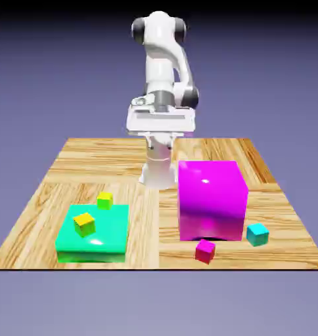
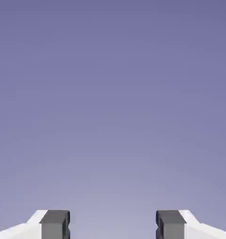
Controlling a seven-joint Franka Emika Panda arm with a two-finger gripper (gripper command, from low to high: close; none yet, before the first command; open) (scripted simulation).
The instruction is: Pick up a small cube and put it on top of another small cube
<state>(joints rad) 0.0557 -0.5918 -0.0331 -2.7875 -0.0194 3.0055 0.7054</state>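
- Jaws parted, nothing between them, our two-finger gripper point(image 1: 161, 140) waits high at twelve o'clock.
- Our magenta-pink cube point(image 1: 205, 251) sits on the wooden table point(image 1: 142, 256) at five o'clock, unlifted.
- Grasp, lift and stacking all remain for us.

The worktop point(image 1: 109, 161), across the middle of the exterior view, looks like wood, with streaky pale-and-brown grain laid in panels running different ways. The large magenta block point(image 1: 211, 200), right of centre, is smooth and glossy, like polished plastic, with a small bright highlight on top. The flat green slab point(image 1: 112, 230) at lower left has the same slick finish and a white glint near its front edge. The small magenta cube point(image 1: 205, 251) at lower centre-right looks smooth and shiny. The arm point(image 1: 159, 65) at upper centre has a smooth white plastic-like shell. In the hand view's bottom corners, the jaws have smooth grey tips.
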